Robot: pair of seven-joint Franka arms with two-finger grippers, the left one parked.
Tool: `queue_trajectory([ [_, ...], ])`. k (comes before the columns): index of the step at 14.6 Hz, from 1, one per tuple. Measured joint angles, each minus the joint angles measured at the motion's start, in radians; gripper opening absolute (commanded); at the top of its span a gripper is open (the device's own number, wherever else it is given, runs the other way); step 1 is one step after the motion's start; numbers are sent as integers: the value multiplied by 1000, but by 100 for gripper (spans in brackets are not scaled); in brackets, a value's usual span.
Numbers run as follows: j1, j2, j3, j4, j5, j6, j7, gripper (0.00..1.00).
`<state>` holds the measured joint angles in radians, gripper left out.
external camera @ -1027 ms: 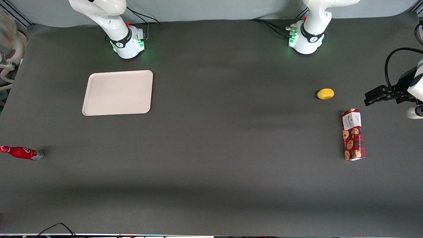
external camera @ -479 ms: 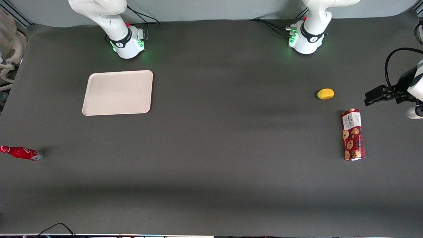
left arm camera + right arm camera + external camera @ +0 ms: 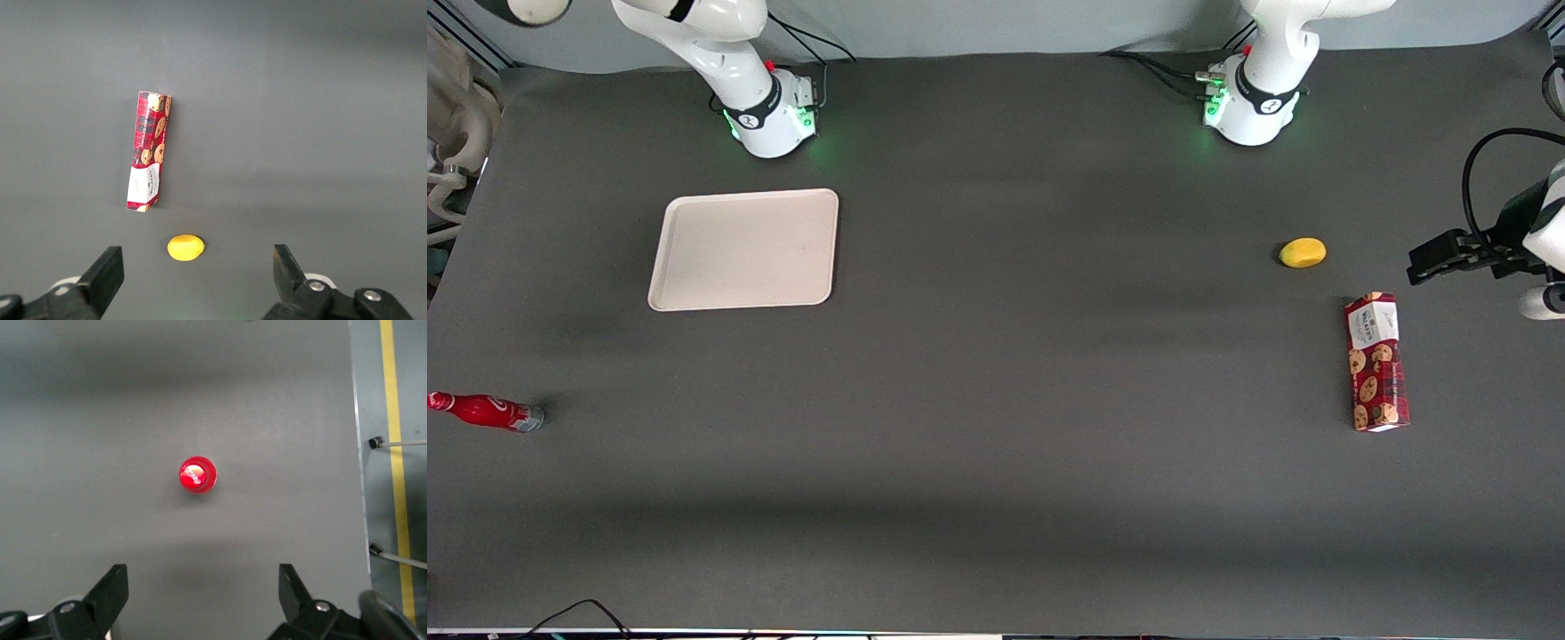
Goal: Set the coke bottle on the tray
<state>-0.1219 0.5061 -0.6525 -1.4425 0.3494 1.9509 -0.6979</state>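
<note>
The approach step is in hand: the right arm's gripper [image 3: 200,600] is held spread and empty above the small upright red coke bottle [image 3: 198,475], which stands on the dark grey table [image 3: 996,462] at the working arm's end, nearer the front camera than the flat cream-white tray [image 3: 744,250], so a straight descent around the bottle is judged to be called for next.

coke bottle [image 3: 485,412]: at the working arm's end of the surface [image 3: 996,462], nearer to the camera than the tray, well apart from it.
tray [image 3: 744,250]: lies flat, nothing on it, close to the working arm's base.
gripper: not seen in this view.
lemon [image 3: 1303,252]: toward the parked arm's end.
cookie box [image 3: 1376,362]: lies flat near the lemon, nearer to the camera.
</note>
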Motion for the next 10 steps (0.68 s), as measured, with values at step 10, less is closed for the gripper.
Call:
queue_trajectory([
  [10, 22, 78, 19, -129, 134, 230, -56, 100],
])
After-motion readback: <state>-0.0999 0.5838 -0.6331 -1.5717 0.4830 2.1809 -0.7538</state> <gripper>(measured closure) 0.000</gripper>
